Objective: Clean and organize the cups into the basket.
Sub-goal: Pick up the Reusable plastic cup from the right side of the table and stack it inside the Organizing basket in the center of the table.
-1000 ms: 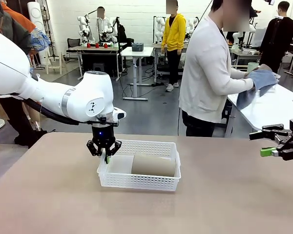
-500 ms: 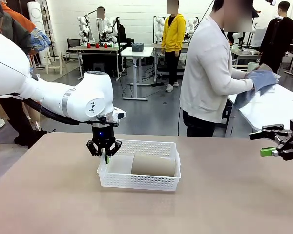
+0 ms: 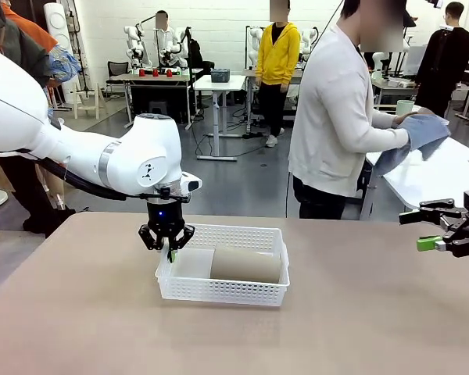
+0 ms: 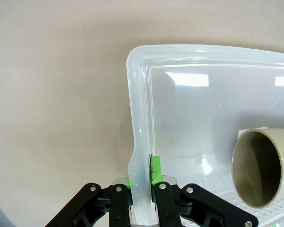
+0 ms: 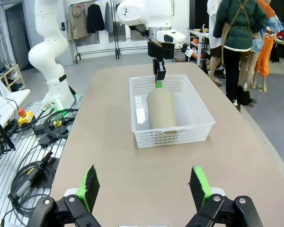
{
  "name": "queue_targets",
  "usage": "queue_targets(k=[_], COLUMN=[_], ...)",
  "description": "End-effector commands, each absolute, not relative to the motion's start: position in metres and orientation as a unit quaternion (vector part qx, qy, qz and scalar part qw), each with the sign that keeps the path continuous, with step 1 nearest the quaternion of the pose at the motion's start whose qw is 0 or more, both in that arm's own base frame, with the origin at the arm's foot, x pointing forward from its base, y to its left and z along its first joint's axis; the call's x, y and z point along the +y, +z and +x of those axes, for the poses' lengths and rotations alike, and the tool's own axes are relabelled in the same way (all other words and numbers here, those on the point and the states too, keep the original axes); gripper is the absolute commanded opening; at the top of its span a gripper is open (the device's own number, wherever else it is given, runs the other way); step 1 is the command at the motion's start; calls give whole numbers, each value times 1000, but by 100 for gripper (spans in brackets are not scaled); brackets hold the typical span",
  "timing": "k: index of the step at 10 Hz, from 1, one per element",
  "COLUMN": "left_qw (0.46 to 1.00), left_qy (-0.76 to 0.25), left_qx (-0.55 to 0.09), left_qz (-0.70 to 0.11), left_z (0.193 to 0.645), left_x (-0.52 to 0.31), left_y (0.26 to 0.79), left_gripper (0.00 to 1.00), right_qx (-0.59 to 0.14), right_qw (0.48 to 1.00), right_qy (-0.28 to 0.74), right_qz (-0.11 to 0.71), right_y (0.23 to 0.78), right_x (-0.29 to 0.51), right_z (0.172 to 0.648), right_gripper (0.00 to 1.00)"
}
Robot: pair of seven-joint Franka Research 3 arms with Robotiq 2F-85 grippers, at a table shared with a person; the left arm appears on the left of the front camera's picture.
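The end wall of the basket (image 3: 223, 291) is pinched by the left gripper (image 3: 170, 251), a tan cup (image 3: 246, 266) is laid inside it, and the right gripper (image 3: 418, 229) is seen wide open and empty.

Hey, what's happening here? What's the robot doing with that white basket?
The robot's left hand is clamped shut on the end rim of the white basket, which sits on the table with one tan cup lying on its side inside. Its right hand hangs open over the table's right side, holding nothing. Across the table, a person faces a side table, handling a blue cloth next to a pale green cup.
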State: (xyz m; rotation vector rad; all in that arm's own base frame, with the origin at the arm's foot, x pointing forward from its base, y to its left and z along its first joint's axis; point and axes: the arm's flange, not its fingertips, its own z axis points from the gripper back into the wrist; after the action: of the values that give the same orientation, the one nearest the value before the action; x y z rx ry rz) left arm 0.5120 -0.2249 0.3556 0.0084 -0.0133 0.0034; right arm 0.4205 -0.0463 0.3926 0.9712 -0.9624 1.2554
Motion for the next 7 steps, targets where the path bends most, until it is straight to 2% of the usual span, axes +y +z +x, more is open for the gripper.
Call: queue_targets(k=[1, 7], left_qw=[1000, 1000], left_qy=[2, 2], left_qx=[-9, -9], left_qz=[4, 4], left_z=[512, 512], left_x=[-225, -225], left_y=[357, 357], left_gripper=[0, 0], right_qx=[-411, -411], right_qw=[597, 597], right_qy=[546, 546], right_qz=[420, 420], right_y=[393, 393], right_x=[-47, -47], right_z=[422, 422], right_gripper=[100, 100])
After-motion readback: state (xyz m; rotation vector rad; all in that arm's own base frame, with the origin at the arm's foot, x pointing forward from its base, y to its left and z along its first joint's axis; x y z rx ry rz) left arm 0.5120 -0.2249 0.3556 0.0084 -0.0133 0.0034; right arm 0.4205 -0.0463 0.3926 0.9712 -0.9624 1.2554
